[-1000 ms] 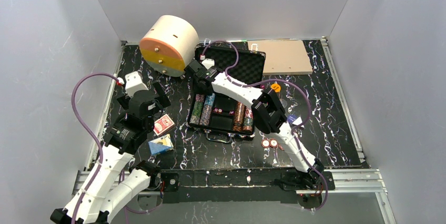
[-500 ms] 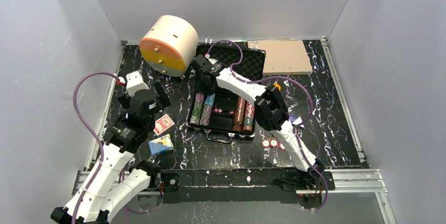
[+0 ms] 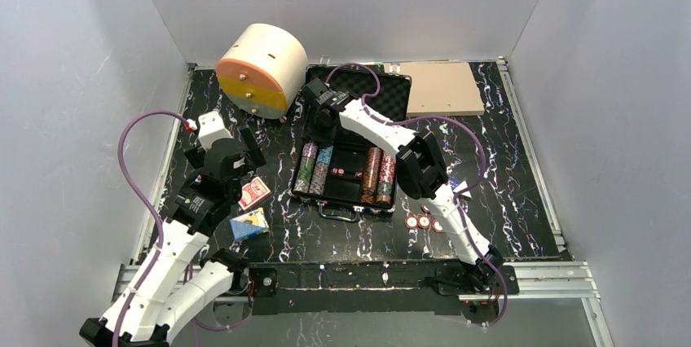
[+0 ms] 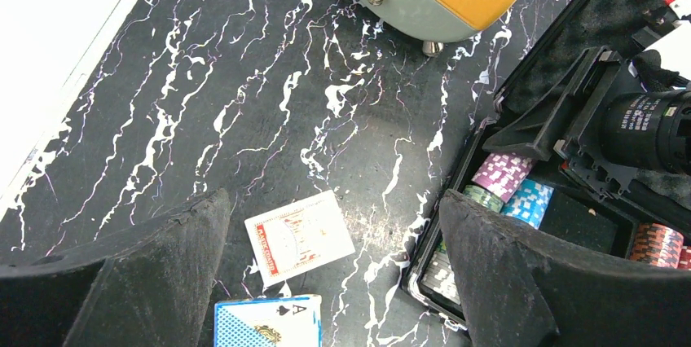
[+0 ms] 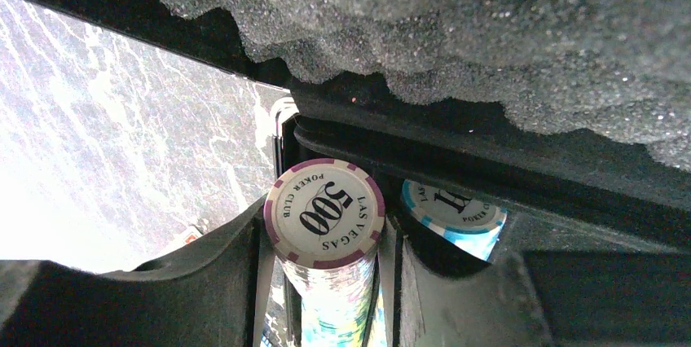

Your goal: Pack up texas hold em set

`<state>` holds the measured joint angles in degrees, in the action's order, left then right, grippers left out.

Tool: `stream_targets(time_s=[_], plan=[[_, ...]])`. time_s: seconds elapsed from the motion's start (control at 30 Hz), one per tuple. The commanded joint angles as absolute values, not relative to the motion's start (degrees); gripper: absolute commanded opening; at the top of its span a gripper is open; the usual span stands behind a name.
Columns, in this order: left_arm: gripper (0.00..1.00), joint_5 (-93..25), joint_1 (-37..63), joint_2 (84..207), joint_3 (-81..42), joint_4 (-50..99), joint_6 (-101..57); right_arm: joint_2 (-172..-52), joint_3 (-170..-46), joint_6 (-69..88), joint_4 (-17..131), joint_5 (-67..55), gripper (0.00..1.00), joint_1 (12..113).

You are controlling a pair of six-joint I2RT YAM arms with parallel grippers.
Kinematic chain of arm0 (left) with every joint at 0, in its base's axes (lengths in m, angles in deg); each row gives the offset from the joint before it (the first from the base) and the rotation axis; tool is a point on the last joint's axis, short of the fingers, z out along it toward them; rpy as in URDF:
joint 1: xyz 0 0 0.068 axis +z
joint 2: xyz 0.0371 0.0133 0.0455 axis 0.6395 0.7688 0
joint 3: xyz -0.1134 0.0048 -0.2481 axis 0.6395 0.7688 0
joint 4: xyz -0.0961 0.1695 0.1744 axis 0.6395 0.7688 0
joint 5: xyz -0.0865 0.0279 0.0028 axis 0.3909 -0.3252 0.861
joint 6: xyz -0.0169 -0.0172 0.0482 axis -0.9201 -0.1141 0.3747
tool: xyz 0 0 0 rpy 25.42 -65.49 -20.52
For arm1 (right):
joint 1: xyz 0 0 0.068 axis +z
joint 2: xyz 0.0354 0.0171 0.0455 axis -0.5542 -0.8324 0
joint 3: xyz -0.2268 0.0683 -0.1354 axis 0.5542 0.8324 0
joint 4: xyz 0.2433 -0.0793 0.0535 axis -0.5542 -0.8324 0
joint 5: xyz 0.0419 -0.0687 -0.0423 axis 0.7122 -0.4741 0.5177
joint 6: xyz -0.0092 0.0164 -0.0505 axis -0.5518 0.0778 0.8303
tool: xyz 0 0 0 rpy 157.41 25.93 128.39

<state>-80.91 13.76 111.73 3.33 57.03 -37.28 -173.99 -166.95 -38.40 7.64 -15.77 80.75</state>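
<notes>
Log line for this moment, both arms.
left gripper: open, empty, above red deck | right gripper: straddles purple chip stack in briefcase, grip unclear | on table: red deck, blue deck, buttons

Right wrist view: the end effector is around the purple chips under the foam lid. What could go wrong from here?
The right end effector flanks the purple chip stack; pulling away could drag chips out. The foam lid hangs close above, so rising could bump it. Closing now would leave the red deck out.
</notes>
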Motion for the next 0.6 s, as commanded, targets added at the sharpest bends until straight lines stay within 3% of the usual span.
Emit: stream_targets(time_s=[0.0,0.17,0.57], plan=[[0.98,-81.8,13.7,111.8,3.9,57.5,-37.6,-177.9,-169.3,-38.4,-1.1,-12.0,0.3,80.1],[0.98,-81.7,13.7,112.2,4.1,57.6,-37.6,-178.0,-168.6,-37.4,-1.7,-13.1,0.48,80.1],[0.98,-81.1,13.7,112.8,4.9,57.5,-38.2,-172.2,-164.3,-35.1,5.7,-17.7,0.67,80.1]])
